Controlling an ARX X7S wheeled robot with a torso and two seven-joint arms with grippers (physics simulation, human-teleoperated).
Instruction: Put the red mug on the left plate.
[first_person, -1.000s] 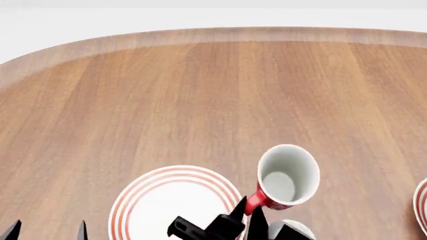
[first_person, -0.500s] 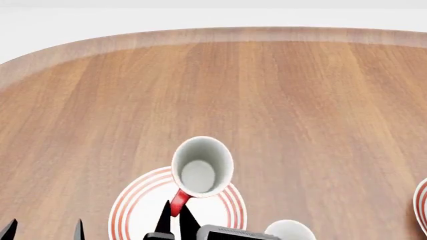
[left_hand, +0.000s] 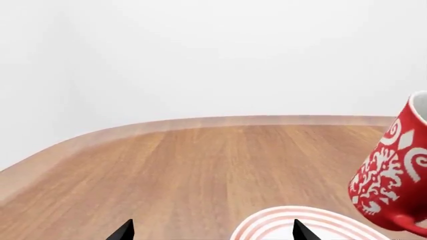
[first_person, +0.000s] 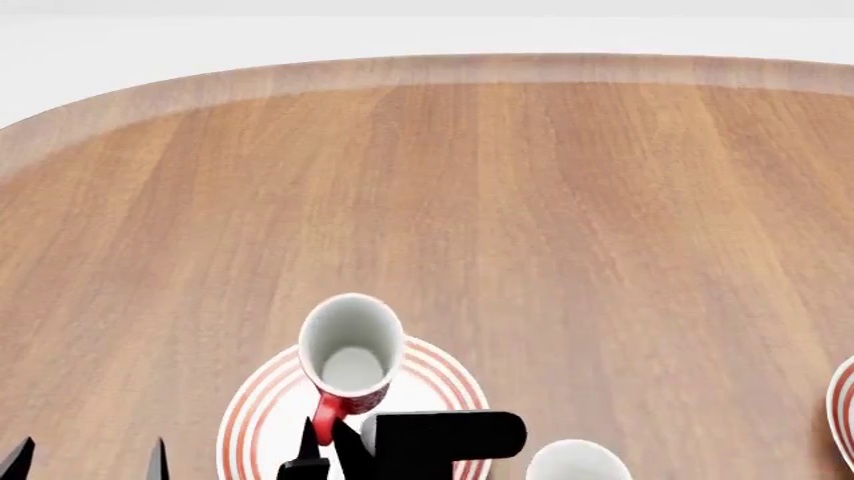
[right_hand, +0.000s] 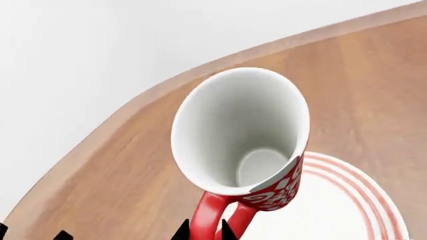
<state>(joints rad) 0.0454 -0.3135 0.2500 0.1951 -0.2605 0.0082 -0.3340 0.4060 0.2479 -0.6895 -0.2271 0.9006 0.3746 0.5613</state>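
Red mug (first_person: 350, 352) tilted above left plate (first_person: 441, 372)

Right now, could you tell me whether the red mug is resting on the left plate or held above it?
Held above it. The red mug hangs tilted over the left plate, its handle pinched by the right gripper.

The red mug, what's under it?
The left plate, white with red rings, lies under the red mug, which the right gripper holds by its handle. The left wrist view shows a gap between mug and plate. The mug and arm cover part of the plate.
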